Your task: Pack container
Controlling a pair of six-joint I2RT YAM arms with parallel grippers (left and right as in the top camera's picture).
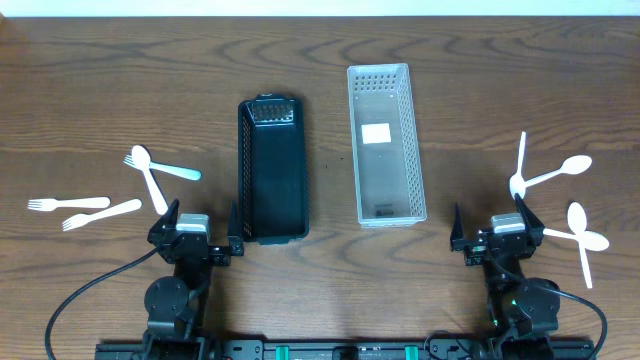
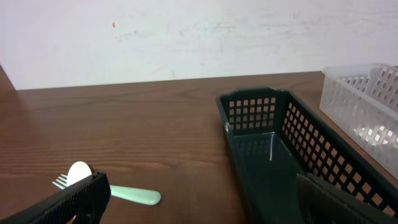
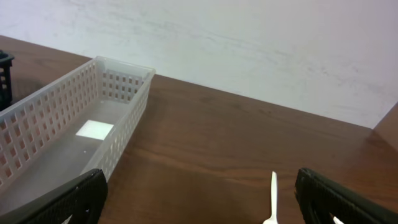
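Observation:
A black slotted basket (image 1: 272, 170) and a clear slotted basket (image 1: 385, 145) lie side by side mid-table, both without cutlery; the clear one holds a white label. Left of the black basket lie two white forks (image 1: 68, 204), a white spoon (image 1: 148, 177) and a mint-handled piece (image 1: 180, 173). At the right lie white spoons (image 1: 556, 172) (image 1: 582, 238). My left gripper (image 1: 200, 243) is open and empty near the black basket's near end (image 2: 273, 155). My right gripper (image 1: 497, 238) is open and empty, right of the clear basket (image 3: 68, 134).
The wood table (image 1: 320, 90) runs to a white wall at the back. The mint handle (image 2: 134, 195) and a white spoon bowl (image 2: 79, 172) show by my left finger. A white handle (image 3: 272, 199) lies between my right fingers.

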